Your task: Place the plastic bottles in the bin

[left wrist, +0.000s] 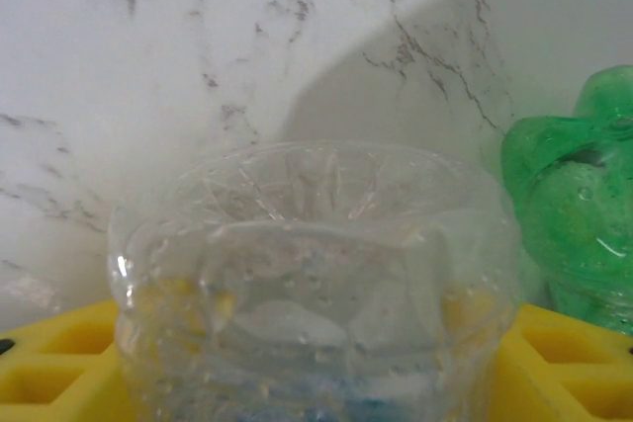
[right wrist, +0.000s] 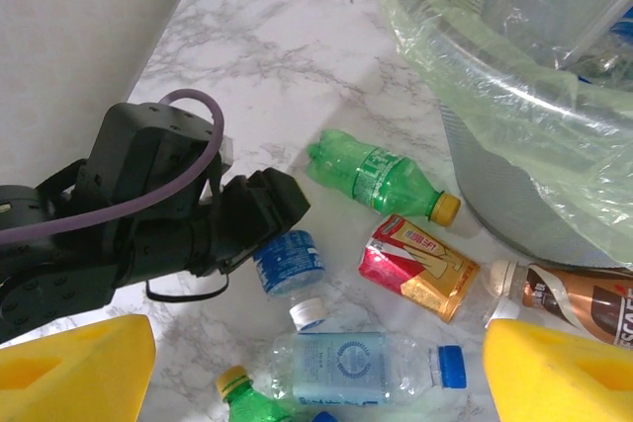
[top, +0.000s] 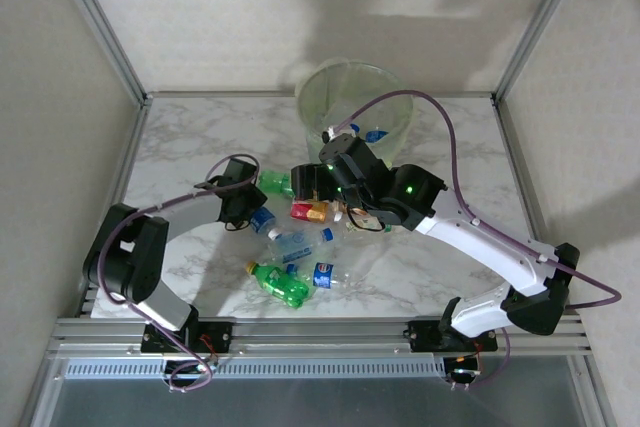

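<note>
The left gripper [left wrist: 316,373] has its yellow fingers [left wrist: 59,363] against both sides of a clear plastic bottle with a blue label [left wrist: 316,274], which lies on the marble table. The same bottle [right wrist: 289,262], white-capped, sticks out of the black left gripper [top: 255,215]. My right gripper [right wrist: 316,382] hangs open above the pile, nothing between its yellow pads [right wrist: 564,373]. Under it lie a clear blue-capped bottle [right wrist: 361,368], a red-and-orange labelled one [right wrist: 420,266], a green one [right wrist: 381,180] and a brown-labelled one [right wrist: 574,298]. The pale-green lined bin [top: 355,97] stands behind, with bottles inside.
More bottles lie nearer the front: a green one [top: 283,282] and a blue-labelled clear one [top: 335,275]. Another green bottle [left wrist: 579,214] sits just right of the left gripper. The bin's bag [right wrist: 495,96] hangs over its rim. Frame posts and walls border the table.
</note>
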